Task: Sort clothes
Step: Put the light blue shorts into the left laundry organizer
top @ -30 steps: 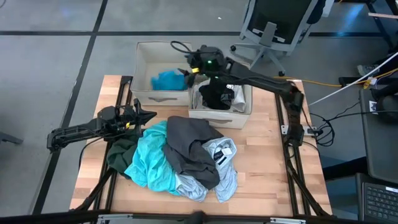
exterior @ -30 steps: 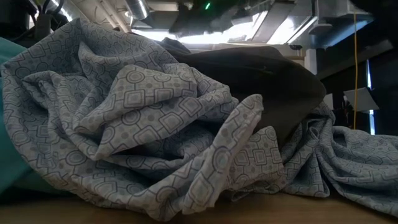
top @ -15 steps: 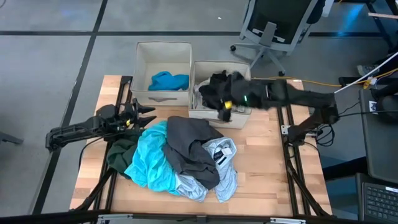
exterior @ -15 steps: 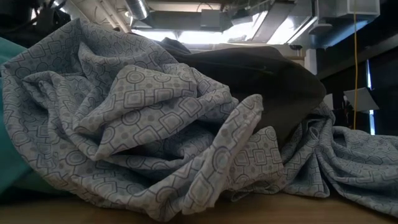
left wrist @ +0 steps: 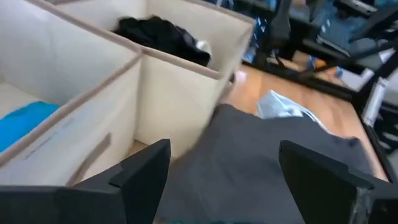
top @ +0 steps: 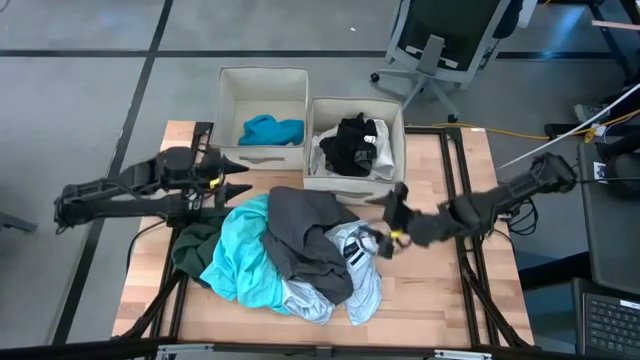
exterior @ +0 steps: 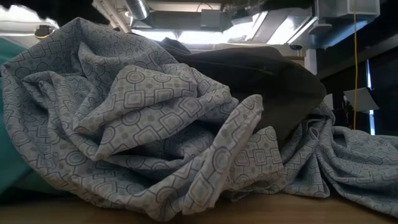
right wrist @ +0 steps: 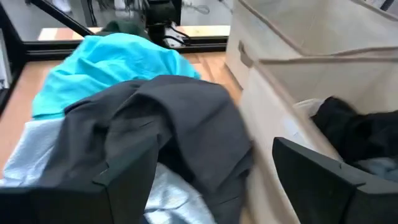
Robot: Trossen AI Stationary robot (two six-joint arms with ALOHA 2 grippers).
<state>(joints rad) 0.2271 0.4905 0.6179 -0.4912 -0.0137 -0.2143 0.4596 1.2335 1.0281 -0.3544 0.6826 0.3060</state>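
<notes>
A pile of clothes lies on the table's middle: a dark grey garment (top: 305, 235) on top, a turquoise one (top: 240, 258), a dark green one (top: 193, 245) and a patterned pale blue-grey one (top: 358, 268), which fills the low view (exterior: 155, 124). A bright blue garment (top: 270, 130) lies in the left beige box (top: 228, 110). Black and white garments (top: 352, 145) lie in the right box (top: 398, 150). My left gripper (top: 238, 175) is open and empty at the pile's far left. My right gripper (top: 380, 225) is open and empty at the pile's right side.
The two boxes stand side by side at the table's far edge. Bare wood (top: 440, 290) shows to the right of the pile and at the near edge. An office chair (top: 440, 40) stands on the floor beyond the table.
My right gripper has swung from over the left box, across the right box, toward the near edge and down to the pile's right side, open and empty. My left gripper has risen a little and opened. The clothes have kept still.
</notes>
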